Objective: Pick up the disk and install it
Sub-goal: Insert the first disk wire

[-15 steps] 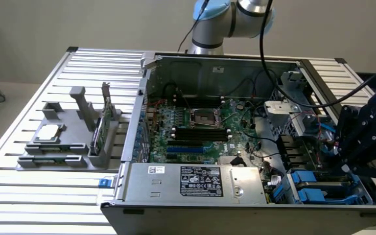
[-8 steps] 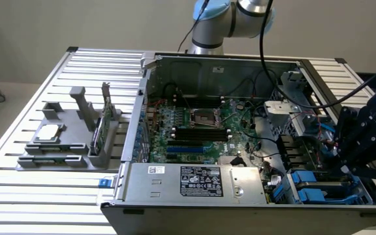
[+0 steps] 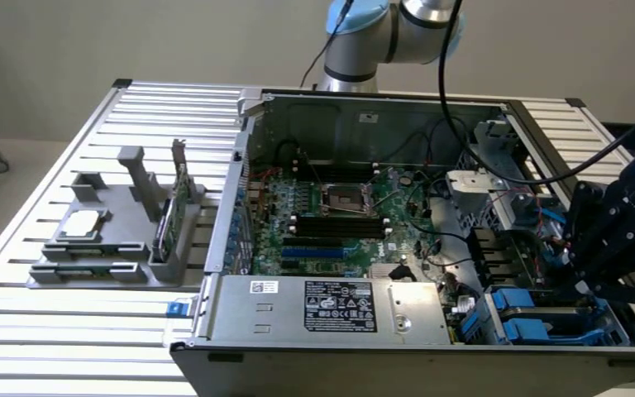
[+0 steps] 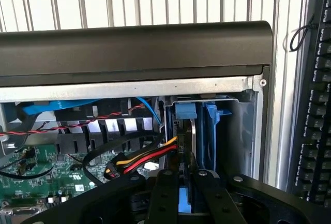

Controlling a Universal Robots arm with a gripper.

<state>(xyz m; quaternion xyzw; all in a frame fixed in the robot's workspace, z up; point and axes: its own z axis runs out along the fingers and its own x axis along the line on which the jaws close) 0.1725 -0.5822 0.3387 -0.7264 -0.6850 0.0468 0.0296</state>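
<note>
Blue plastic rails around thin grey metal: the disk, seen edge-on, upright in the drive bay at a corner of the computer case, just beside 1 more blue carrier. Pinched between 2 matte black fingers of the claw, set narrow and closed on the disk's edge. Red, yellow and black wires in glossy loops close by. Beyond them, a bare folded steel lip and the case's smooth dark panel. Ribbed aluminium surface behind, black cable chain alongside.

Green motherboard flat inside the open case. Silver boxy power supply with a white label. Grey moulded fixture on the slats toward the exterior view's left.

Grey-jointed arm rising at the far side of the case, cables trailing. Black claw pointed down into the bay at the exterior view's right.
</note>
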